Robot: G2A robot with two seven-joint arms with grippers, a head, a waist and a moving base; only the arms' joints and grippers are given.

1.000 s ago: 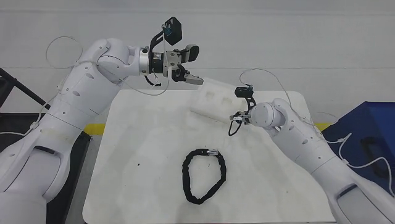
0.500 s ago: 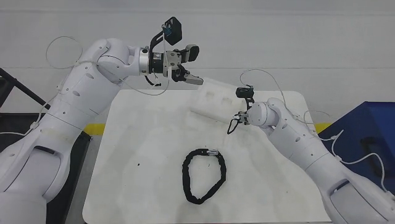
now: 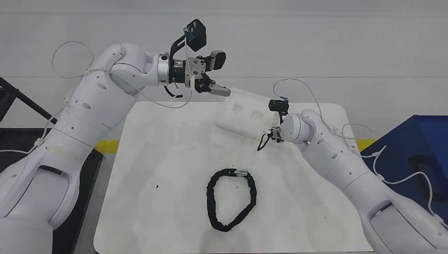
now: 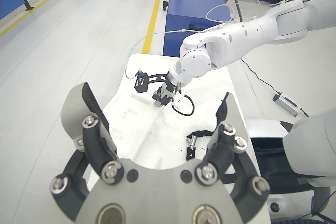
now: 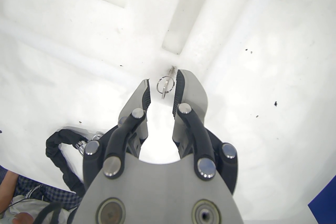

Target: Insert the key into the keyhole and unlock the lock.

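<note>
A small metal key on a ring (image 5: 164, 86) stands upright in the white foam table top (image 5: 262, 51). My right gripper (image 5: 162, 79) is open and straddles it, one finger on each side, the pads not touching the key. In the top view that right gripper (image 3: 269, 136) is a little right of the table's centre. The black chain lock (image 3: 229, 199) lies as a closed loop in the middle of the table, its metal lock body (image 3: 239, 175) on the far side. My left gripper (image 3: 218, 90) hangs open and empty above the table's far edge, well away from the chain lock (image 4: 195, 137).
The white foam top has several moulded recesses (image 3: 238, 108) near the far edge, close to the key. A blue cabinet (image 3: 420, 145) stands off the table's right side. A black cable loop (image 4: 185, 107) hangs from the right wrist.
The right arm has shifted slightly to the left, bringing its gripper closer over the key. The left arm and the chain lock have stayed still.
</note>
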